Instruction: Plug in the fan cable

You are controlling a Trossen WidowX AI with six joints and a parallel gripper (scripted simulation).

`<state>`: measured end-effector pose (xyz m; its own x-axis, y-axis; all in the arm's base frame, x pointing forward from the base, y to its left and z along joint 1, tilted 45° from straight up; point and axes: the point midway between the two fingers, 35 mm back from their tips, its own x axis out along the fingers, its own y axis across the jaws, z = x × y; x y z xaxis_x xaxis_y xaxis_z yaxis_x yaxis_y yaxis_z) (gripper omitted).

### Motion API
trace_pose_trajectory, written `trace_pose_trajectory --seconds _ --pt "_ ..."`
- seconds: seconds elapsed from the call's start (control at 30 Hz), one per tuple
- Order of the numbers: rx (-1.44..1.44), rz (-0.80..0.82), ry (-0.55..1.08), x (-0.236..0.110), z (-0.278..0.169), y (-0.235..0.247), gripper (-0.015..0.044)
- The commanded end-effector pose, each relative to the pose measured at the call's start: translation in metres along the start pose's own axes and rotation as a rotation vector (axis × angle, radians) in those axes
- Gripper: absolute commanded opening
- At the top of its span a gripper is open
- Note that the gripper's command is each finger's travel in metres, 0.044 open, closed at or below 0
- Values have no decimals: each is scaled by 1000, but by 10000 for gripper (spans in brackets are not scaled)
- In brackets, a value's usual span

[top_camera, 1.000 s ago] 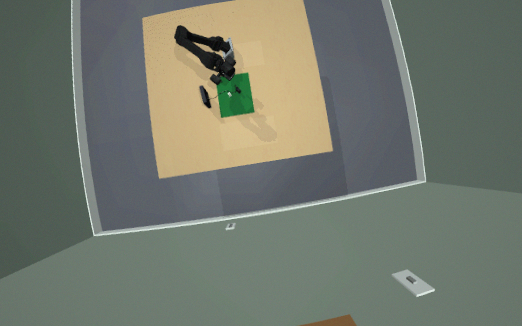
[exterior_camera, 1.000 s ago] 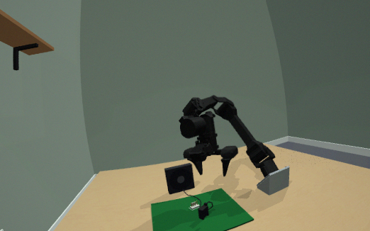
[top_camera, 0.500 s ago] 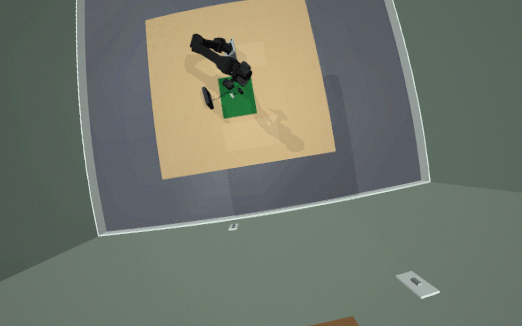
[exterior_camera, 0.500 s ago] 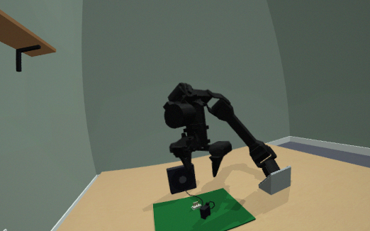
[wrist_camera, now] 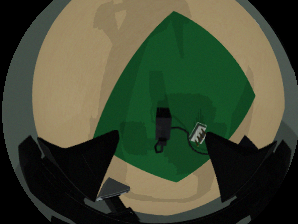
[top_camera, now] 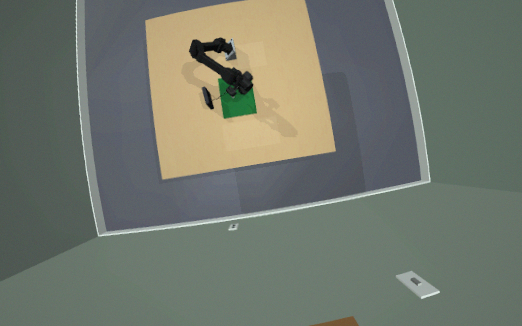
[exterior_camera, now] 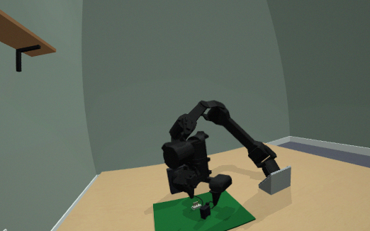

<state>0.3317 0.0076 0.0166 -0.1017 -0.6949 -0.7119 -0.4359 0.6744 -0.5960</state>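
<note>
The green board [top_camera: 244, 107] [exterior_camera: 235, 212] [wrist_camera: 186, 63] lies flat on the tan table top [top_camera: 282, 75] [exterior_camera: 317, 205]. The white four-pin header [exterior_camera: 195, 207] [wrist_camera: 198, 133] stands near the board's middle. The black plug [exterior_camera: 205, 212] [wrist_camera: 162, 121] rests on the board beside the header, apart from it, with its thin cable trailing off. The black fan [top_camera: 206, 97] stands just off the board's left edge; the arm hides it in the exterior view. My gripper [top_camera: 232, 91] [exterior_camera: 203, 198] [wrist_camera: 162, 136] is open and empty, hanging low over the plug with a finger on either side, not touching it.
The arm's grey base bracket [top_camera: 230, 51] [exterior_camera: 276, 180] stands on the table behind the board. A wooden shelf [exterior_camera: 12, 32] hangs high on the left wall. A grey floor strip [top_camera: 372, 125] surrounds the table top.
</note>
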Motion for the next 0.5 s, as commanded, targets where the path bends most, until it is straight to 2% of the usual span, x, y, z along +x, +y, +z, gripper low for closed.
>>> trace_pose_trajectory --seconds 0.0,0.47 --pt "1 -8 -12 5 0 1 440" --pt "1 -8 -12 25 1 0 440"
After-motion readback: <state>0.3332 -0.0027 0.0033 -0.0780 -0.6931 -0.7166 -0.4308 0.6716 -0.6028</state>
